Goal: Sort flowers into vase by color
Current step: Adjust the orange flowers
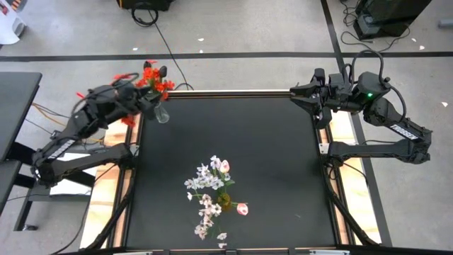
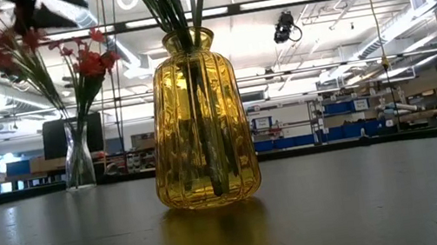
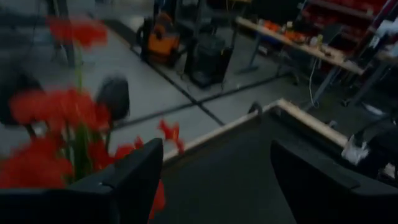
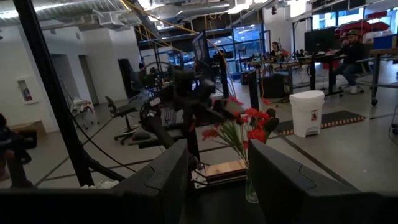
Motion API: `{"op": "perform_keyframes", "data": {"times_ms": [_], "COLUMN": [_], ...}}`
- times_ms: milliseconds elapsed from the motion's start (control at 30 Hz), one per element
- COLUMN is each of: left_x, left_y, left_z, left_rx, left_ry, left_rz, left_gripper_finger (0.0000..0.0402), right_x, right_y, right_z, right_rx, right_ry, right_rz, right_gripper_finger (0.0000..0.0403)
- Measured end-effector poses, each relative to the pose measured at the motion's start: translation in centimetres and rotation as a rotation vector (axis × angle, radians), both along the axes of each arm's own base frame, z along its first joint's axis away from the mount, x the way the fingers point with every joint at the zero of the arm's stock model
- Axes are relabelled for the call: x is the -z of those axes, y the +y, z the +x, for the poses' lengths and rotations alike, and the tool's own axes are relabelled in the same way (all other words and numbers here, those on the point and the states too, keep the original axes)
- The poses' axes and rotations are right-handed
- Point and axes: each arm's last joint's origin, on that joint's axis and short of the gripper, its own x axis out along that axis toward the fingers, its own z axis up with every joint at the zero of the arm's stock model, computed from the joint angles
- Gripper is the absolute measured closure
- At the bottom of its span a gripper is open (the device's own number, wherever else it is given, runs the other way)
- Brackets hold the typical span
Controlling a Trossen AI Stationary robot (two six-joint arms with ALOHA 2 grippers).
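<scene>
red flowers (image 1: 150, 76) just beside open left tool (image 1: 148, 95), clear vase (image 1: 162, 113)

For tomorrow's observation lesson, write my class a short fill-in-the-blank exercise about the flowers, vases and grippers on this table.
1. The clear vase at the table's corner holds ____ flowers.
2. The white-lilac and pink flowers stand in a ____ glass vase.
3. The left gripper, beside the red flowers, has its fingers ____.

Missing words: red; yellow; open
</scene>
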Motion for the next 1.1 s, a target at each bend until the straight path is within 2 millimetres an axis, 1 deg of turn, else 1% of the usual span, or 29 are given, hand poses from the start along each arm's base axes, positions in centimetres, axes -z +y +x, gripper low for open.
{"op": "perform_keyframes", "data": {"times_ms": [200,267,367,533,633,700,833,900,967,1033,1100], "left_x": [-3.9,-4.4,-3.9,-2.9,-3.0,-3.2,-3.9,-3.7,-3.4,-3.4,-4.0], "left_y": [-0.6,-0.4,0.5,2.3,3.5,4.3,5.5,6.0,6.5,6.5,6.1], "left_z": [-0.9,-0.8,0.2,2.7,4.0,4.5,4.4,4.1,3.9,3.8,3.5], "left_rx": [-0.001,-0.021,-0.072,-0.052,-0.057,-0.082,-0.136,-0.138,-0.122,-0.076,-0.059], "left_ry": [-0.039,0.001,0.117,0.217,0.239,0.229,0.206,0.214,0.176,0.129,0.139], "left_rz": [0.112,0.145,0.17,0.167,0.217,0.25,0.27,0.238,0.182,0.142,0.139], "left_gripper_finger": [0.01,0.01,0.0101,0.0115,0.0124,0.0128,0.0131,0.0131,0.0127,0.0118,0.0108], "right_x": [0.0,0.0,0.0,0.0,0.0,0.0,0.0,0.0,0.0,0.0,0.0], "right_y": [0.0,0.0,0.0,0.0,0.0,0.0,0.0,0.0,0.0,0.0,0.0], "right_z": [0.0,0.0,0.0,0.0,0.0,0.0,0.0,0.0,0.0,0.0,0.0], "right_rx": [-0.001,0.0,-0.001,0.0,0.0,0.0,0.0,0.0,0.0,0.0,-0.001], "right_ry": [0.0,0.0,0.0,0.0,0.0,0.0,0.0,0.0,0.0,0.0,0.0], "right_rz": [0.0,0.0,0.0,0.0,0.0,0.0,0.0,0.0,0.0,0.0,0.0], "right_gripper_finger": [0.0227,0.0227,0.0227,0.0227,0.0227,0.0227,0.0227,0.0227,0.0227,0.0227,0.0227]}}
